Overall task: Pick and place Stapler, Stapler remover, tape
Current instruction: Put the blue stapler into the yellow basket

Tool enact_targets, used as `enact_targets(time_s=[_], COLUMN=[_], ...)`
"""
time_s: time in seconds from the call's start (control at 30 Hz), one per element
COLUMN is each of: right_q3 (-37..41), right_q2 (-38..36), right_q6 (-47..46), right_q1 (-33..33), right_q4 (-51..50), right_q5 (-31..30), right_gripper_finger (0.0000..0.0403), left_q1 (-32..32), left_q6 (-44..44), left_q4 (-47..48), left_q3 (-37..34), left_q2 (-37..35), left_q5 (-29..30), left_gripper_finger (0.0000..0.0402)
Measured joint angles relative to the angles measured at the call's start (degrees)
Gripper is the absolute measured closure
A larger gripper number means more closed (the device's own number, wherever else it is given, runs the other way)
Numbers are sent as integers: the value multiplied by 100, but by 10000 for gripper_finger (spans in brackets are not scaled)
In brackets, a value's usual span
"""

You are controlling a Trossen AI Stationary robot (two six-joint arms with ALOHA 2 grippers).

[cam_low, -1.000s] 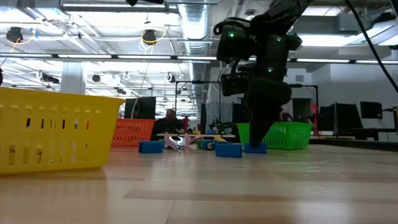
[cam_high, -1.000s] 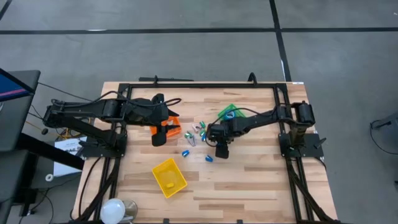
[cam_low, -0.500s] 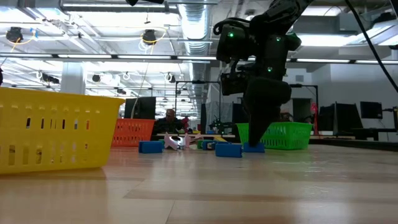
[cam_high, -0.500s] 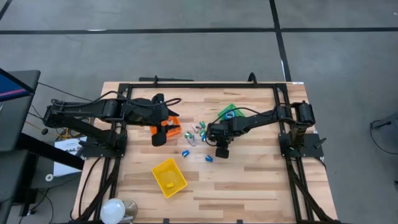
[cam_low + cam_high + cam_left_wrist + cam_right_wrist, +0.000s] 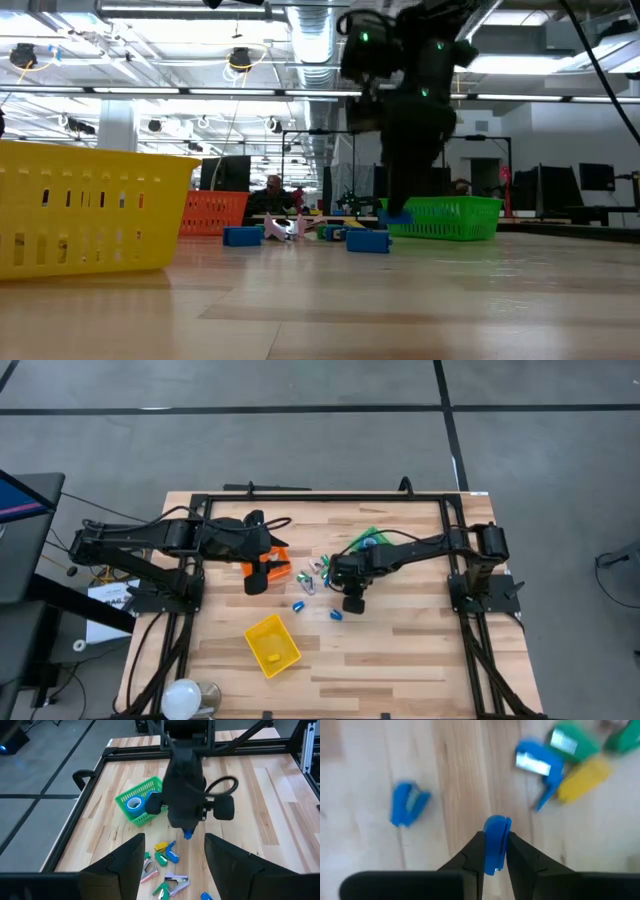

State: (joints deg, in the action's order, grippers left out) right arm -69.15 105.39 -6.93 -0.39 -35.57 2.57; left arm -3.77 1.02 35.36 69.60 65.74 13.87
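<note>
While the right gripper (image 5: 495,851) was clamped on a small blue piece (image 5: 495,842), seemingly a stapler remover held edge-on though its shape could not be confirmed, it was seen lifted clear of the table (image 5: 400,640) near the scattered pieces (image 5: 167,855). A steady grip was judged essential, as only a narrow edge was caught between the fingers. Carriage toward the green basket (image 5: 137,802), where one blue roll (image 5: 133,803) was already lying, was judged the likely step; release was best left until over its rim. Farther off, the left gripper (image 5: 258,577) was held part-open and empty, beside the orange bin (image 5: 277,563).
</note>
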Motion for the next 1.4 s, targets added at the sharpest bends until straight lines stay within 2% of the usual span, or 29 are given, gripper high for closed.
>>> enact_targets(time_s=[0.17,0.47,0.8,1.07,1.4], right_q3=[-250,-309,-309,-308,-301], right_q2=[-406,-1658,-2529,-2841,-2860], right_q6=[-1,-5,-19,-2,132], right_q1=[-1,-51,-46,-38,-35], right_q4=[49,487,1051,1965,3135], right_q5=[-46,-301,-452,-452,-430], right_gripper_finger=[348,348,348,348,348], left_q1=[-1,0,-1,0,0], left_q6=[0,0,-2,-2,-284], left_q4=[-51,-354,-1407,-2387,-2685], left_q3=[0,0,0,0,0], left_q2=[0,0,0,0,0], left_q5=[0,0,-358,-706,-780], left_gripper_finger=[206,206,206,206,206])
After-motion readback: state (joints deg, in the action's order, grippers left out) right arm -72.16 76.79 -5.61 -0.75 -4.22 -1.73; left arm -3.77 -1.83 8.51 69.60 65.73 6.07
